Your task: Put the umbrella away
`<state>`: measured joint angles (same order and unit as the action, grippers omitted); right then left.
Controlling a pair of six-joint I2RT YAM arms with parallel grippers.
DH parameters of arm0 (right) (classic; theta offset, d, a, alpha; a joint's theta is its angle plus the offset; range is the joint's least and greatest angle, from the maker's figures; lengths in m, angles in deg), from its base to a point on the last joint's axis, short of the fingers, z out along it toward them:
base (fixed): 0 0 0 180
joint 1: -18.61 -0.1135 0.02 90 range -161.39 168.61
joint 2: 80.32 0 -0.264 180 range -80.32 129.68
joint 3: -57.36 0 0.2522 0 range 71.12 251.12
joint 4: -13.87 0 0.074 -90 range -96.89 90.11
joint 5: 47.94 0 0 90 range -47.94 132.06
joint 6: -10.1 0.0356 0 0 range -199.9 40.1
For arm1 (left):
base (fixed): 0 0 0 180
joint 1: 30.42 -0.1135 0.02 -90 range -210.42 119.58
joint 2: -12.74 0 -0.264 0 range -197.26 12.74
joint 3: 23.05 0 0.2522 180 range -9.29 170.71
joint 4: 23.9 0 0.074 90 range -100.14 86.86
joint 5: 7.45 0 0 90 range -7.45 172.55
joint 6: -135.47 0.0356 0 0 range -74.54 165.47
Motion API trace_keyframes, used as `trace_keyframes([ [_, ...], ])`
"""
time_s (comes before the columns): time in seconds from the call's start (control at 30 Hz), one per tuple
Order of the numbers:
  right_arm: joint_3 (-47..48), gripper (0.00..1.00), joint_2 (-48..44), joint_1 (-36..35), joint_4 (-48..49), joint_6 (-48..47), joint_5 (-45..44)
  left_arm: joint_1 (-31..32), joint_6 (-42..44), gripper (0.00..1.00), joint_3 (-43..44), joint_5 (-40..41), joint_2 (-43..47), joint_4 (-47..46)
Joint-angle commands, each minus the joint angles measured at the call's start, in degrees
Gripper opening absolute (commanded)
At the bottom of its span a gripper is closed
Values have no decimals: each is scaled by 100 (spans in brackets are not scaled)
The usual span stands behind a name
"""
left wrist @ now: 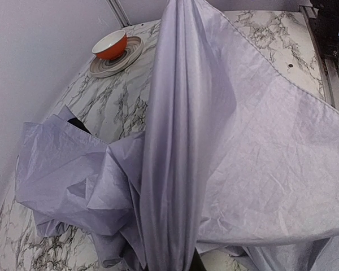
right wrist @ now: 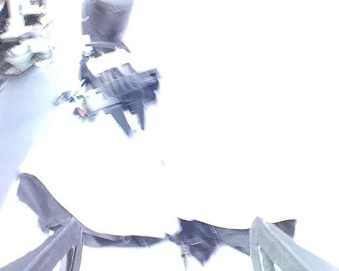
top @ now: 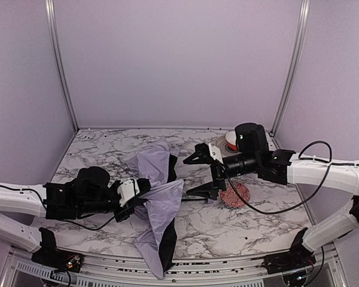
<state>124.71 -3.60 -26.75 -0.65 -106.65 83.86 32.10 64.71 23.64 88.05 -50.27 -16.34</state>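
I am stretching my left arm out low and level, its gripper [top: 145, 186] pinching a fold of the umbrella [top: 160, 210], which is lying crumpled left of the red patterned bowl [top: 239, 196], while my right gripper [top: 198, 174] is hovering with fingers spread wide between that bowl and the canopy.

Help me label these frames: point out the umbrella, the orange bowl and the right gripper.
umbrella [top: 158, 209], top external view, lavender canopy.
orange bowl [left wrist: 110, 44], left wrist view, outer wall.
right gripper [top: 196, 174], top external view, midway between its open fingertips.
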Motion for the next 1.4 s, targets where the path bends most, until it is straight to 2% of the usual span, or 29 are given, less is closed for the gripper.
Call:
trace_keyframes([
  [0.0, 377, 98, 414, -795, -66, -13, -50, -31, -92, 0, 181, -135, -223, 16],
  [0.1, 581, 91, 760, -844, -249, -51, -384, -33, -104, 0, 160, -230, -159, -20],
  [0.27, 947, 55, 1295, -851, -486, 42, -335, -38, -80, 1, 134, -316, -79, 10],
  [0.33, 994, 53, 1404, -851, -460, 73, -520, -38, -79, 0, 115, -339, -59, -6],
  [0.43, 873, 59, 1409, -851, -189, 91, -769, -41, -58, 0, 24, -394, 10, -57],
  [0.47, 837, 55, 1407, -852, -85, 112, -794, -41, -53, 0, 13, -403, 26, -57],
  [0.6, 897, 23, 1496, -852, 20, 170, -454, -38, -45, 0, 21, -310, 49, -53],
  [0.63, 944, 11, 1516, -851, 7, 175, -421, -38, -44, 3, 28, -277, 70, -57],
  [0.67, 979, 0, 1520, -848, 8, 186, -459, -37, -52, 25, 25, -202, 102, -57],
  [0.7, 995, 0, 1502, -829, 61, 231, -517, -33, -90, 42, 9, -55, 163, -141],
  [0.77, 958, 0, 1435, -747, 227, 337, -557, -33, -141, 66, -45, 220, 365, -332],
  [0.87, 959, 0, 1442, -457, 453, 549, -260, -31, -230, 78, -36, 368, 797, -422],
  [0.93, 1124, 0, 1611, -327, 499, 688, -59, 34, -247, 81, 56, 254, 993, -388],
  [1.0, 1436, 0, 1924, -66, 370, 767, 31, 278, -70, 79, 243, 169, 988, -203],
  [1.1, 1954, 0, 2488, 25, 53, 808, 188, 749, 255, 77, 645, -70, 610, 371],
  [1.2, 2301, 0, 2953, 82, -97, 941, 256, 931, 407, 78, 877, -576, 87, 996],
  [1.37, 2415, 0, 3458, 244, 137, 1240, 174, 1086, 415, 83, 847, -298, -359, 1338],
])
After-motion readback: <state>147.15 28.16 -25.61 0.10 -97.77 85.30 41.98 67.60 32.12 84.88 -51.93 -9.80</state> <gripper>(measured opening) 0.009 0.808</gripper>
